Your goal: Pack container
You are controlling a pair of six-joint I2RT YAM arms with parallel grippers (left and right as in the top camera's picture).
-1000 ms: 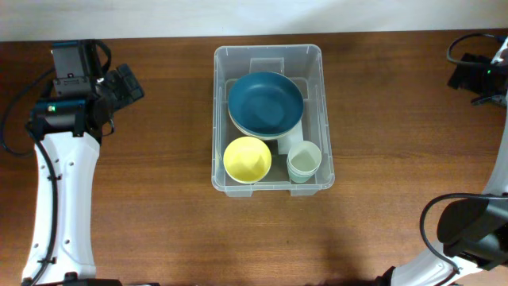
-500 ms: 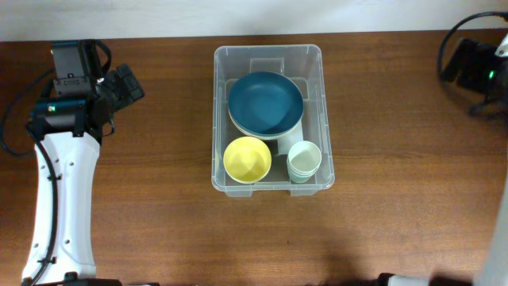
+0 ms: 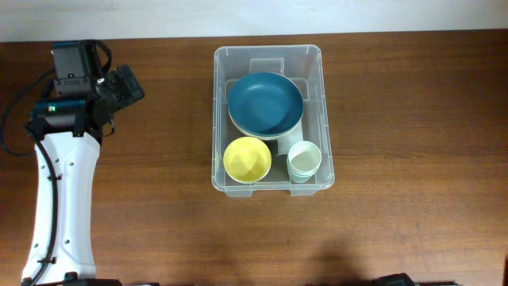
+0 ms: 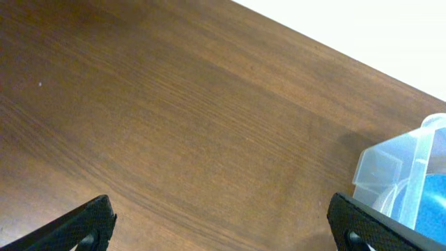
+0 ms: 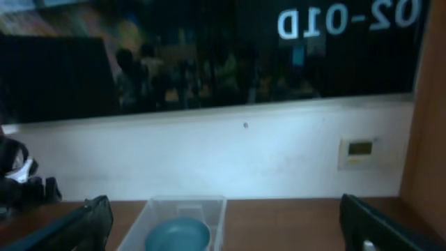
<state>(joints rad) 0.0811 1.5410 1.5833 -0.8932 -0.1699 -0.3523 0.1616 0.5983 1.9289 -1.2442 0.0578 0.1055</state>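
The clear plastic container (image 3: 313, 56) stands at the middle of the table. Inside it lie a blue plate (image 3: 265, 103), a yellow bowl (image 3: 247, 159) and a stack of white cups (image 3: 304, 161). My left gripper (image 3: 129, 83) hovers open at the far left, well apart from the container, with nothing between its fingers. In the left wrist view the left gripper (image 4: 223, 233) looks down on bare wood, and a corner of the container (image 4: 390, 167) shows at the right. The right gripper (image 5: 230, 230) is open and empty, raised high, looking across at the container (image 5: 185, 200) and the blue plate (image 5: 178, 236).
The left arm's white link (image 3: 63, 199) runs down the left side of the table. A white wall (image 5: 223, 153) and a dark window (image 5: 209, 49) stand behind the table's far edge. Bare wood lies on both sides of the container.
The right arm, seen at the overhead view's right edge earlier, has moved out of that view. The left arm and the container's contents have not moved.
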